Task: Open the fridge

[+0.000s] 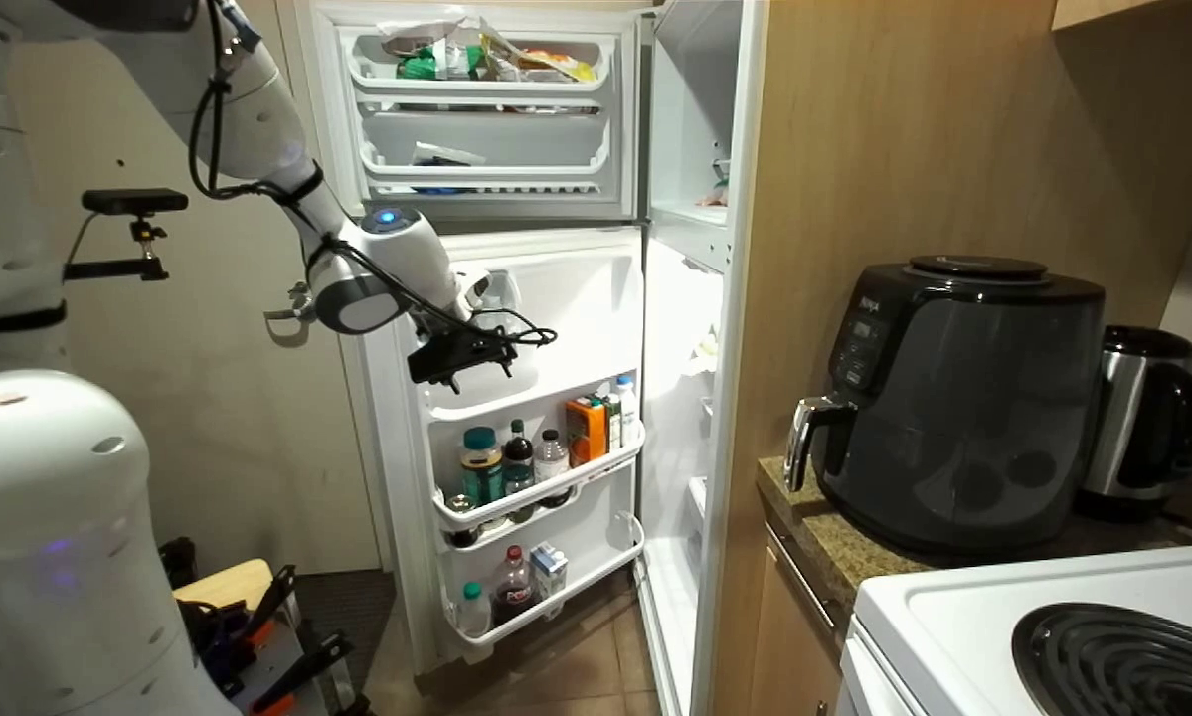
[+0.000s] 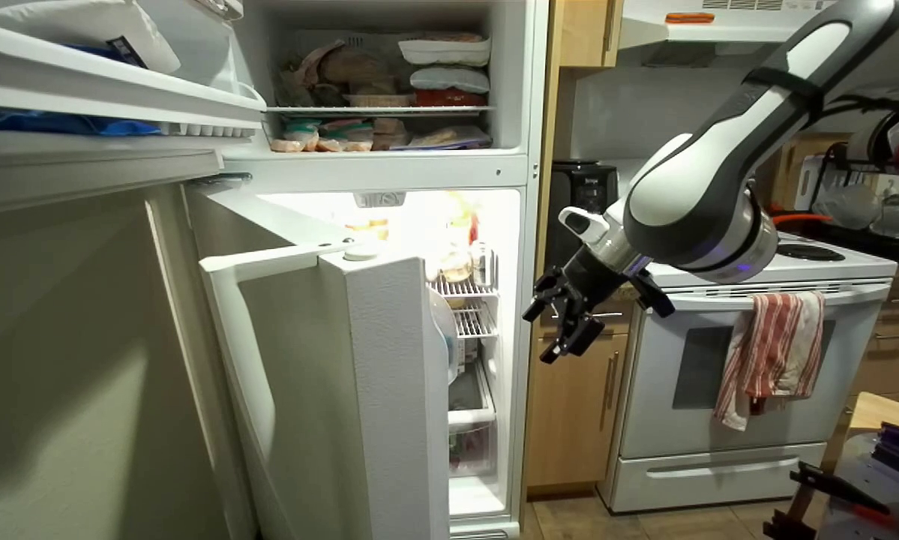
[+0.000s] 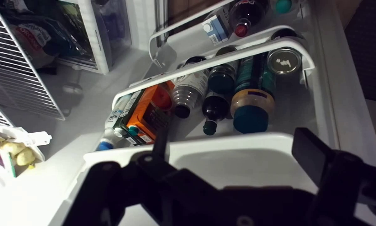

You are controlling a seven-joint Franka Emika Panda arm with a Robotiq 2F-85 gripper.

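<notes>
My claw (image 3: 233, 141), spread apart and empty, hangs in front of the fridge (image 2: 389, 174), on the inner side of its lower door (image 1: 576, 308), perhaps for pushing, not gripping. With the upper door (image 1: 484, 137) swung out too, I judge the fridge opened. Its lower door's rail (image 3: 252, 51) likely keeps bottles (image 3: 215, 108) from toppling.

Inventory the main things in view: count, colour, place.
fridge: one, white, near counter, doors open
cartons: at least three, orange, dark, white, lower door
bottles: several, mixed colours, lower door
food packs: several, mixed colours, freezer
air fryer: one, black, on counter
kettle: one, silver-black, beside air fryer
stove: one, white, beside counter
towel: at least one, red-white, on stove
room door: one, beige, behind arm
arm: one, white, before fridge
hand: one, black, open, near lower door
</notes>
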